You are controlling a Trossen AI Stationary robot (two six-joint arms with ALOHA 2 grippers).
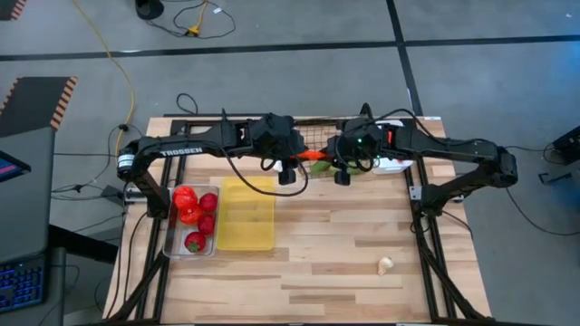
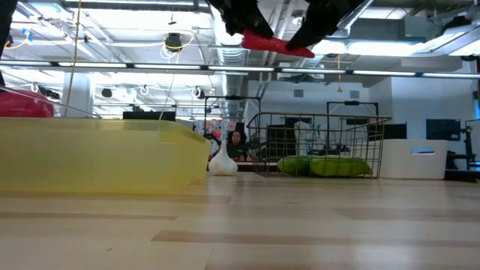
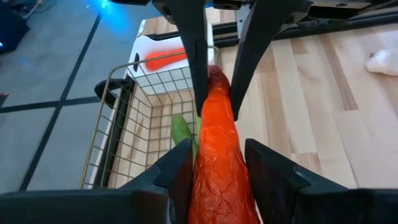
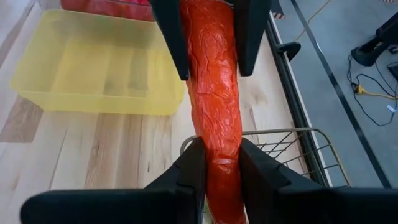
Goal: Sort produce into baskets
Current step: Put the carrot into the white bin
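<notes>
An orange-red carrot (image 1: 319, 160) hangs in the air between my two grippers, over the near rim of the dark wire basket (image 1: 313, 143). My left gripper (image 3: 217, 149) is shut on its thick end and my right gripper (image 4: 221, 144) on its thin end. Green cucumbers (image 2: 322, 165) lie on the wire basket's floor (image 2: 315, 142). Red tomatoes (image 1: 188, 210) fill the clear bin (image 1: 170, 244). The yellow tray (image 1: 246, 217) beside it holds nothing that shows. The white tray (image 3: 149, 46) holds another carrot (image 3: 165, 59). My left gripper pinches the carrot's thick end (image 3: 214, 180) between its two fingers. The fingers slant down from the table's left and lie along the carrot. The carrot is lifted clear, slightly tilted in the low view (image 2: 274, 43). My right gripper pinches the carrot's thin end (image 4: 221, 165) between its two fingers. The fingers slant down from the table's right and lie along the carrot. That end is the lower one and is clear of the basket.
A white garlic piece (image 1: 386, 264) lies alone on the wood at the near right; another shows by the basket in the low view (image 2: 223, 163). The wood between the yellow tray and the garlic is bare. Cables run along the far edge, and the arm bases stand at the table's left and right sides.
</notes>
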